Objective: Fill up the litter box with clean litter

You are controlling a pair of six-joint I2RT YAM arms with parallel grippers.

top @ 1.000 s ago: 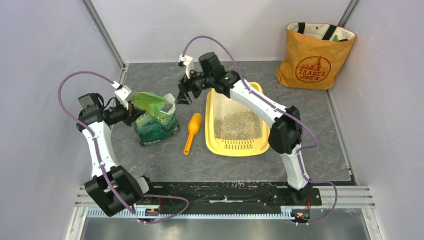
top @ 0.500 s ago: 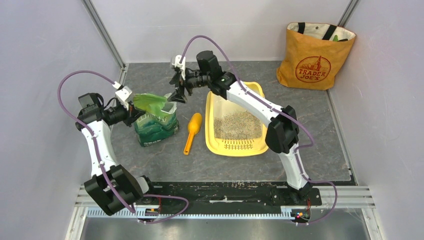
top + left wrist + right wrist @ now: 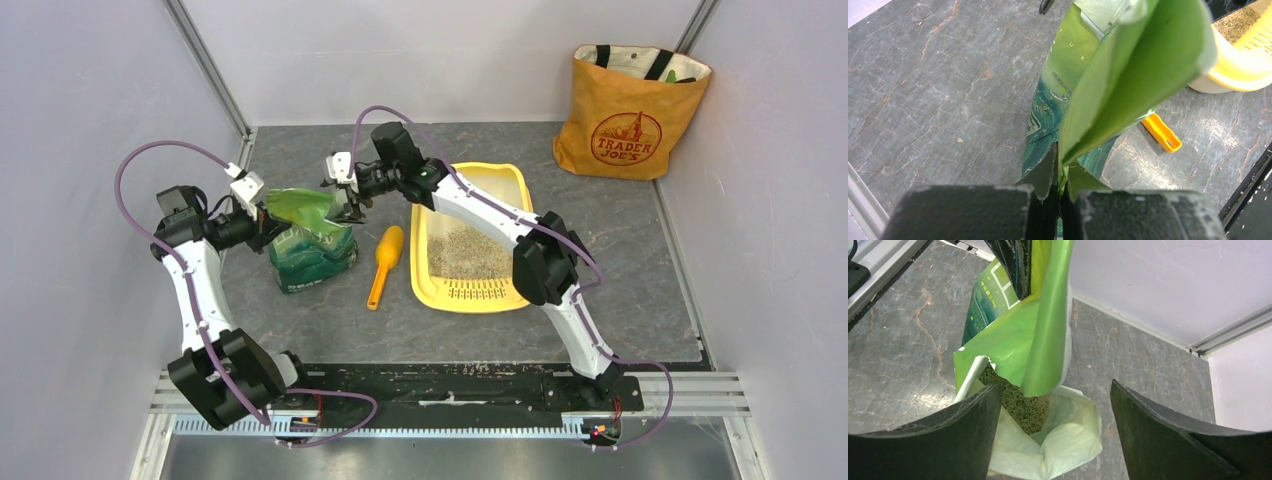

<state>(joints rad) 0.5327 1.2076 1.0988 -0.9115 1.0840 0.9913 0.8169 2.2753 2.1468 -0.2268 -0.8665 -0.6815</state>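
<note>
Litter box (image 3: 418, 256), yellow, grey-beige litter (image 3: 462, 250) inside

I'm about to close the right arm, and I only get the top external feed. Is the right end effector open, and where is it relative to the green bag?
Observer: The right end effector is open. The right wrist view shows its fingers wide apart with the bag's open mouth between them.
Operator: Is the left one gripping anything?
Observer: Yes. The left wrist view shows the left end effector shut on the bag's green top flap, which stands up from its fingers.
Operator: Is there litter in the bag?
Observer: Yes. The right wrist view shows clean litter inside the mouth, below the torn edge.
</note>
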